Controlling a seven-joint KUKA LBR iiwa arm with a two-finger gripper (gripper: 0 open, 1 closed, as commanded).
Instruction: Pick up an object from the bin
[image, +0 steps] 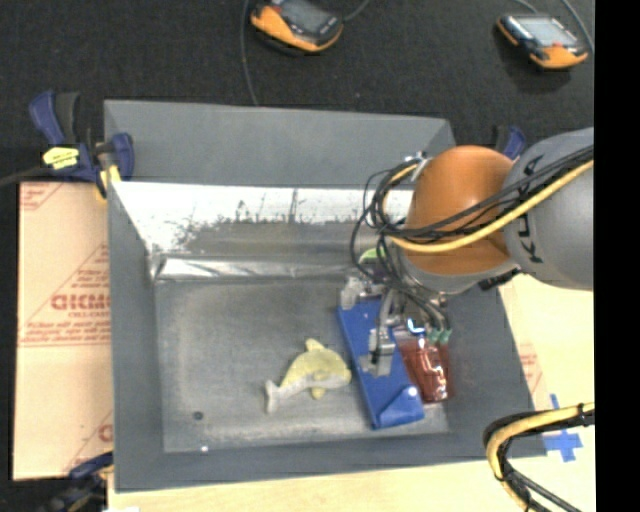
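Presently a flat blue piece (392, 402) is noted on the bin floor at lower right of the frame, lying aslant from upper left to lower right. It is not lifted; it rests flat on the floor. The gripper (381, 345) is positioned low over the upper half of this piece, under the orange wrist cover (455, 215). Whether it is open or closed cannot be told, and nothing is seen held. A dark red packet (428, 372) is recorded just beside the blue piece on its right, seemingly touching. A pale yellow fish-shaped toy (308, 376) is logged near its left, lower centre. The grey bin (250, 150) is otherwise sparsely filled. The task is judged early: the gripper is set at a candidate, while a confirmed grasp and the lift out are not yet done.
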